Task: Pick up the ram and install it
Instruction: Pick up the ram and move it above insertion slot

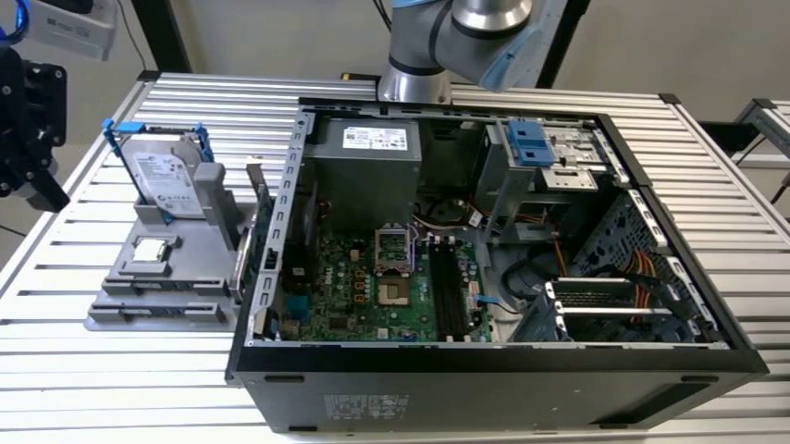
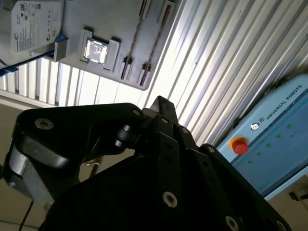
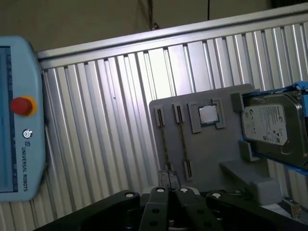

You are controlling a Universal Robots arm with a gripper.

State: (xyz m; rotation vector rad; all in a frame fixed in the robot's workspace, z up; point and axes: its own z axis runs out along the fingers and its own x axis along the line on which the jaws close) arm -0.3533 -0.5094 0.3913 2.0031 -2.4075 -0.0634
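Observation:
The ram (image 3: 163, 139) stands edge-on in a slot of the grey holder tray (image 3: 216, 149), with a second thin stick (image 3: 182, 139) beside it. In the second wrist view the ram (image 2: 137, 31) is a thin line on the same tray (image 2: 96, 19). My gripper (image 3: 168, 179) hangs over the slatted table short of the tray, fingers drawn together and holding nothing. In the exterior view the gripper (image 1: 37, 190) is at the far left, apart from the tray (image 1: 161, 296). The black motherboard slots (image 1: 447, 296) lie inside the open computer case (image 1: 494, 370).
On the tray also sit a hard drive in a blue bracket (image 1: 166, 176) and a square processor chip (image 1: 151, 250). A light-blue teach pendant with a red button (image 3: 19, 120) lies past the table's edge. The arm's base (image 1: 413, 83) stands behind the case.

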